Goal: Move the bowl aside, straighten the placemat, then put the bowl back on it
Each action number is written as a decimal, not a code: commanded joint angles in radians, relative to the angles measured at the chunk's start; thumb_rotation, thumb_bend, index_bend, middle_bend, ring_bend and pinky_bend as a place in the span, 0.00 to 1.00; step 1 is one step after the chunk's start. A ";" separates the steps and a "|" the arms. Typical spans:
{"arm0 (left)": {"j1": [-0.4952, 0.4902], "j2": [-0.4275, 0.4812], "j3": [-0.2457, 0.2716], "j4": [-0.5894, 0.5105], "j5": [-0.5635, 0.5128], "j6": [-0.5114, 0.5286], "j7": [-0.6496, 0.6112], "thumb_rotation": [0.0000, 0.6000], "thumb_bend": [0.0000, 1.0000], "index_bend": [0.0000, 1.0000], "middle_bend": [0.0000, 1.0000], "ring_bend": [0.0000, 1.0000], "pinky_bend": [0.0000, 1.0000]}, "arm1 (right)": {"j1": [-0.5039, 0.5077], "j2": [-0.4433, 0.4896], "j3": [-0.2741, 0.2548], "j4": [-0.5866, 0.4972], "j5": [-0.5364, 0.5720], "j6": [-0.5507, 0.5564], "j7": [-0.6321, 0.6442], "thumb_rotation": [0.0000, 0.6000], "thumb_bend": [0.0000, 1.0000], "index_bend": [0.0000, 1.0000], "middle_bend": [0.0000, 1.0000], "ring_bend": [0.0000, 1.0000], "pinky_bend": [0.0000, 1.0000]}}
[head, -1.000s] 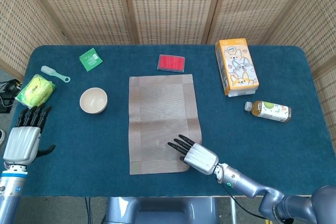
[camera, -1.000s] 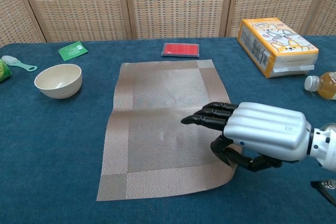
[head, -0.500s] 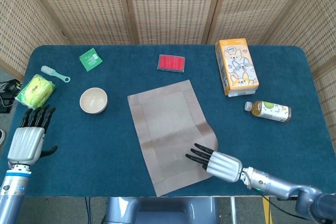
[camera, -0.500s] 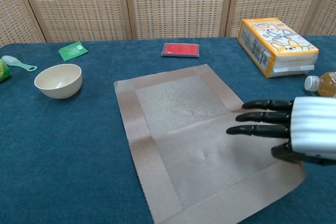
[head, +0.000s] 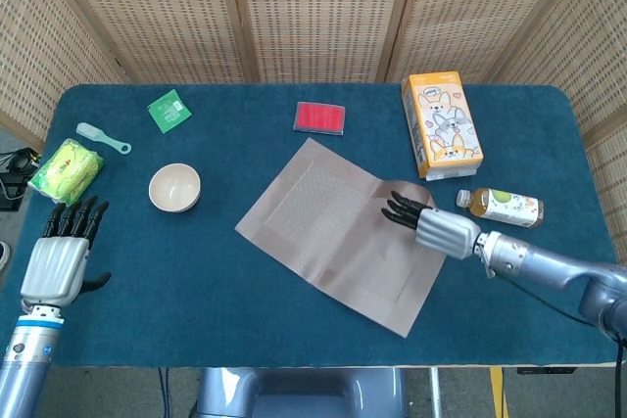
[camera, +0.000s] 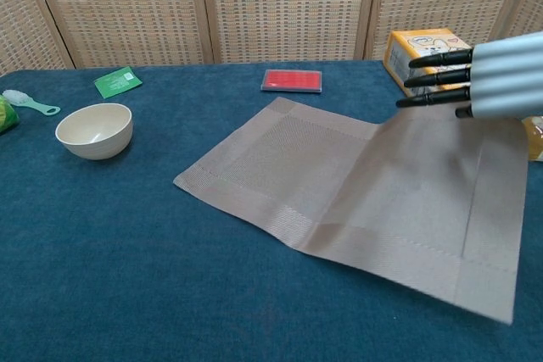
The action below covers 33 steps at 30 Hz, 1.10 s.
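1. The right hand [head: 436,225] grips the right edge of the placemat [head: 338,232], dark fingers [camera: 433,79] lying straight over the top of the cloth; the thumb is hidden, and that side of the mat hangs lifted off the desk [head: 196,271].
2. The left hand [head: 59,259] hovers at the desk's near-left edge, fingers spread and straight, holding nothing.
3. Only the head view shows the left hand; the chest view shows the mat's raised right side more plainly.
4. The placemat lies skewed at desk centre, its long axis running from near the red case [head: 319,117] towards the near-right corner.
5. The cream bowl [head: 174,187] stands upright left of the mat, clear of it.
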State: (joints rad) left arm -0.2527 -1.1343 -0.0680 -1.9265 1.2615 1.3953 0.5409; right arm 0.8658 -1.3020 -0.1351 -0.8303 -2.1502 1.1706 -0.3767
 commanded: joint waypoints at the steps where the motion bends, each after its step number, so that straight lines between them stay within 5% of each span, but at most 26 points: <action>1: -0.002 -0.001 -0.005 0.003 -0.012 -0.003 0.002 1.00 0.00 0.00 0.00 0.00 0.00 | 0.059 -0.061 0.040 0.147 0.033 -0.050 -0.020 1.00 0.62 0.69 0.00 0.00 0.00; 4: -0.005 -0.001 -0.007 0.002 -0.019 -0.008 0.003 1.00 0.00 0.00 0.00 0.00 0.00 | 0.060 -0.084 0.045 0.200 0.059 -0.059 -0.010 1.00 0.48 0.59 0.00 0.00 0.00; 6: -0.007 -0.001 -0.007 0.002 -0.022 -0.011 0.003 1.00 0.00 0.00 0.00 0.00 0.00 | 0.052 -0.095 0.047 0.230 0.082 -0.053 -0.002 1.00 0.22 0.30 0.00 0.00 0.00; 9: -0.010 -0.002 -0.006 0.004 -0.025 -0.017 0.003 1.00 0.00 0.00 0.00 0.00 0.00 | 0.010 -0.099 0.071 0.237 0.137 0.004 0.010 1.00 0.01 0.01 0.00 0.00 0.00; 14: -0.013 -0.002 -0.004 0.007 -0.021 -0.024 -0.003 1.00 0.00 0.00 0.00 0.00 0.00 | -0.116 -0.059 0.164 0.102 0.300 0.130 0.008 1.00 0.00 0.00 0.00 0.00 0.00; 21: -0.033 -0.013 0.007 0.051 0.068 -0.050 -0.070 1.00 0.00 0.00 0.00 0.00 0.00 | -0.331 0.053 0.259 -0.327 0.552 0.262 0.065 1.00 0.00 0.00 0.00 0.00 0.00; 28: -0.146 -0.100 0.009 0.255 0.251 -0.172 -0.314 1.00 0.00 0.00 0.00 0.00 0.00 | -0.520 0.148 0.207 -0.743 0.710 0.291 0.112 1.00 0.00 0.00 0.00 0.00 0.00; 33: -0.243 -0.192 0.015 0.424 0.350 -0.254 -0.442 1.00 0.00 0.00 0.00 0.00 0.00 | -0.603 0.121 0.153 -0.826 0.710 0.329 0.124 1.00 0.00 0.00 0.00 0.00 0.00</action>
State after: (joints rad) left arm -0.4273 -1.2616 -0.0580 -1.5956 1.5408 1.2033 0.1789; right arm 0.3273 -1.1889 0.0520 -1.5992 -1.4760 1.4640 -0.2787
